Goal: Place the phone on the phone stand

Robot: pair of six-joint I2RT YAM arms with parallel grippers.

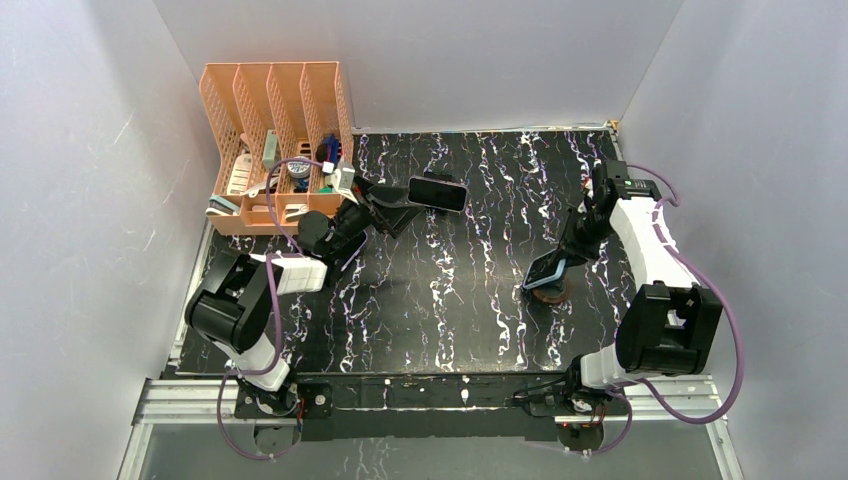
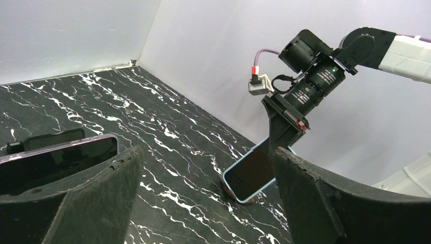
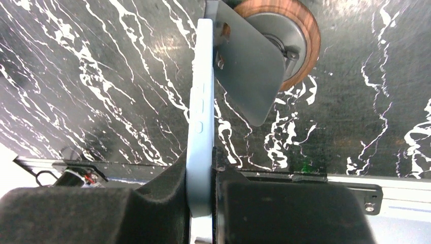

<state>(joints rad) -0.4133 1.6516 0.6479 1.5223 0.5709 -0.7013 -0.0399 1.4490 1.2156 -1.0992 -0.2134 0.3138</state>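
Gripping the phone (image 3: 199, 117) by its upper end, my right gripper (image 3: 201, 168) has both fingers pressed flat on the front and back of the pale blue case. From the right wrist camera I see it edge-on, side buttons toward the lens, its long axis running straight away from the fingers down to the phone stand (image 3: 305, 46). The stand's grey plate (image 3: 249, 66) sits just behind the phone's back; I think they touch near the far end, but the angle is poor. From above, the phone (image 1: 548, 268) slopes with its low end near-left over the wooden base and its high end far-right, dark screen facing the left arm. My left gripper (image 2: 208, 157) hangs open, fingers wide apart, beside a second dark phone (image 1: 437, 192).
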